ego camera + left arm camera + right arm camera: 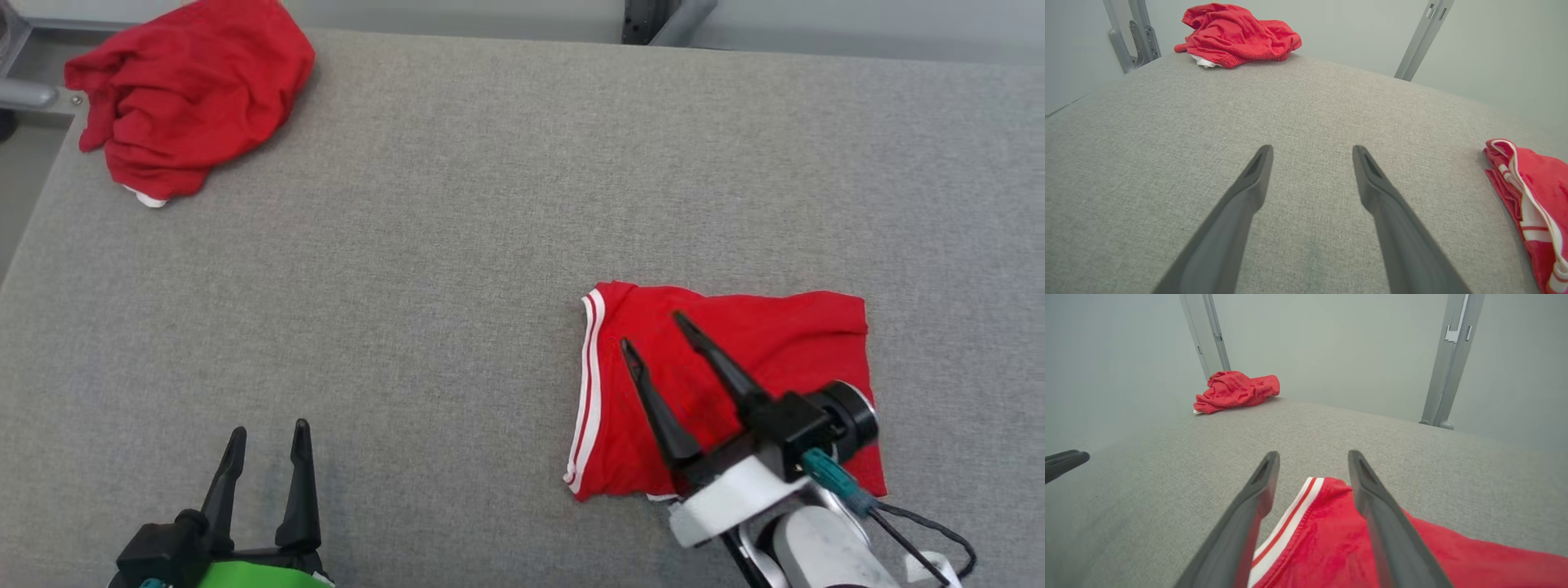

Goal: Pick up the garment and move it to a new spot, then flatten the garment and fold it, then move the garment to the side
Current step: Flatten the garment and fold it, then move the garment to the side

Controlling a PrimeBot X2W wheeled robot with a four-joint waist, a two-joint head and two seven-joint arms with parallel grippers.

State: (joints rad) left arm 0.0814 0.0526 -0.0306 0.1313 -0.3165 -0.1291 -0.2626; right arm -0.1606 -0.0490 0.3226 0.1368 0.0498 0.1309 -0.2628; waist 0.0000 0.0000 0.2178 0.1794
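Head view is showing my right gripper [651, 328] hovering spread wide and empty over the folded red shorts [784, 343], seemingly because the fold is finished.

Open grey tabletop [457, 245] between crumpled red heap [192, 94] at far-left corner and folded garment [775, 343] at right

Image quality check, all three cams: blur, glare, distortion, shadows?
Head view: even soft light, no glare; table weave and folded garment sharp, only faint shadows. Left wrist view: wide-angle bowing curves the table's far edge; left gripper slightly soft near the lens. Right wrist view: hazy, low-contrast background; crumpled garment looks washed out, frame posts splay outward toward the top.
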